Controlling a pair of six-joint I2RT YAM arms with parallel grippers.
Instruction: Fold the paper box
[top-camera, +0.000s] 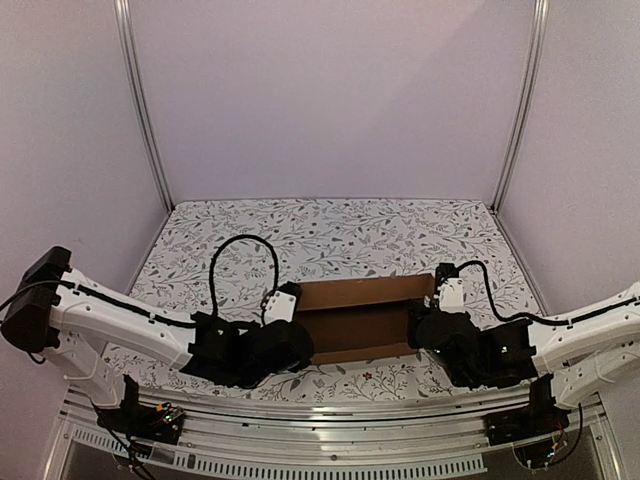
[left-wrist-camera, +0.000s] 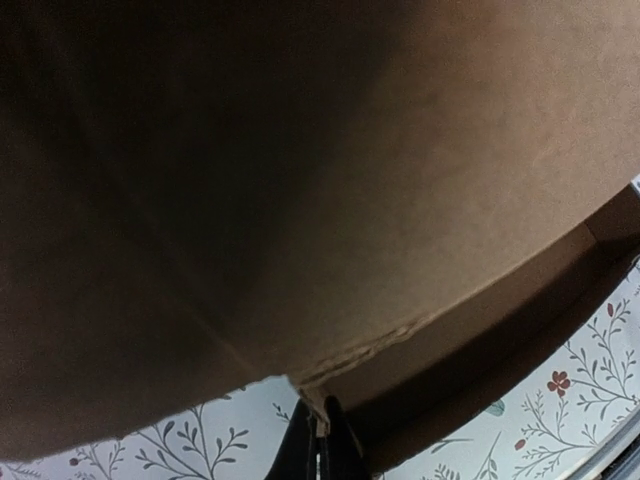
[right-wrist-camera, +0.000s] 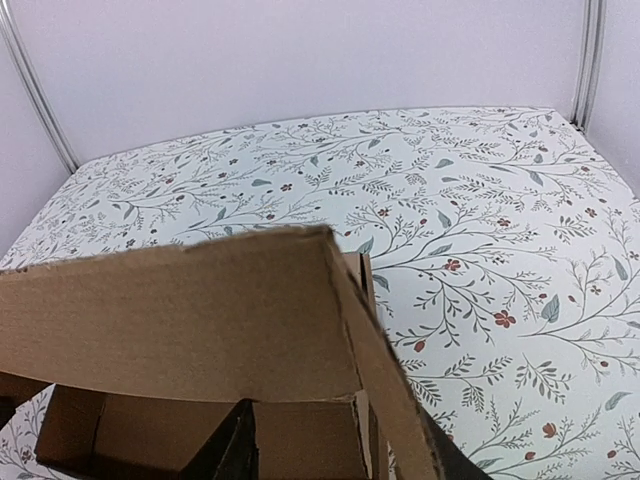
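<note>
Shallow brown corrugated-cardboard paper box (top-camera: 360, 322) lay near-centre on the floral table (top-camera: 330, 230), long axis left-right | left gripper (left-wrist-camera: 320, 452) closed at its left end | right gripper (right-wrist-camera: 340, 455) parted astride its right wall.

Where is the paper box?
In the top view the paper box sits at the near middle of the table, between the left gripper and the right gripper.

Soft, even light washes the pale walls (top-camera: 330, 100) in the top view, leaving a faint lilac cast. The paper box (left-wrist-camera: 300, 180) fills the left wrist view dark and blurred; the right wrist view is bright and mostly sharp.
</note>
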